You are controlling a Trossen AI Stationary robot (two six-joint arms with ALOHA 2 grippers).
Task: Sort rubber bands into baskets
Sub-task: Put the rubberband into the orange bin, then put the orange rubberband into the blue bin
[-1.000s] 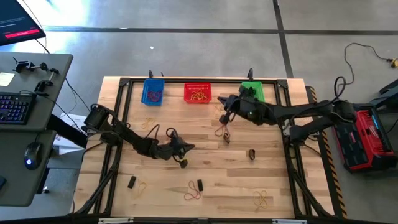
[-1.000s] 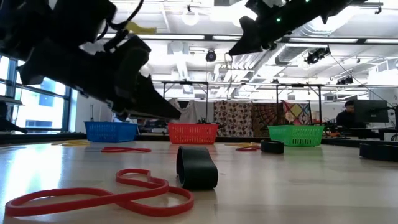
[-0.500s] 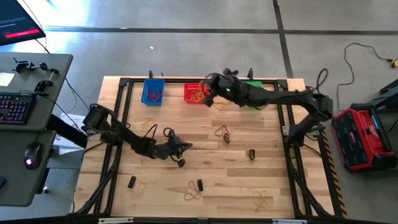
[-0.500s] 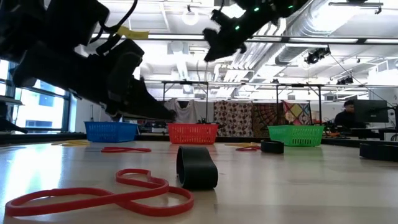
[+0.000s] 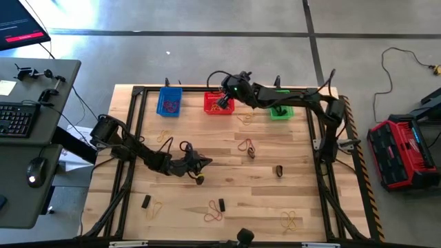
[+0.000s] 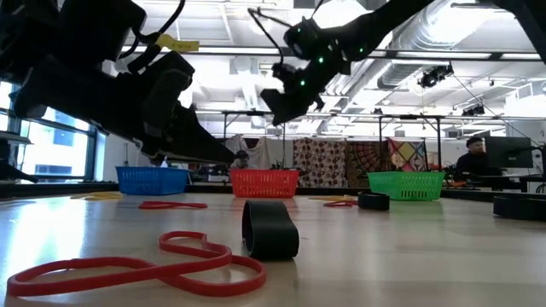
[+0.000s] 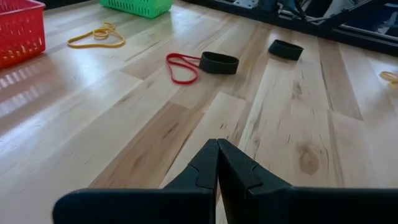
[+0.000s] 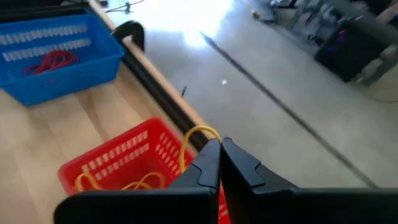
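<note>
The wooden bench (image 5: 303, 186) carries three mesh baskets along its far edge: one blue basket (image 5: 169, 101), one red basket (image 5: 218, 105), one green basket (image 5: 281, 110).

The right pincer (image 5: 224, 100) hangs over the red basket, jaws clenched on a thin yellow rubber band (image 8: 198, 138) that loops up beside its tips, above the yellow bands already in there. The left pincer (image 5: 200, 178) sits low over the middle of the bench, clenched; nothing held shows in its wrist view.

Loose on the bench I count roughly six thin bands or tangles and four short thick dark bands (image 5: 279, 170), including a red loop (image 7: 182, 67) touching a dark band (image 7: 219, 63). The blue basket holds reddish bands (image 8: 52, 61).

The thin loops look light and floppy, likely to snag or spring off, so pinching a single strand seems best. The thick dark ones look stiffer and stand on edge; gripping across the wall should work.
</note>
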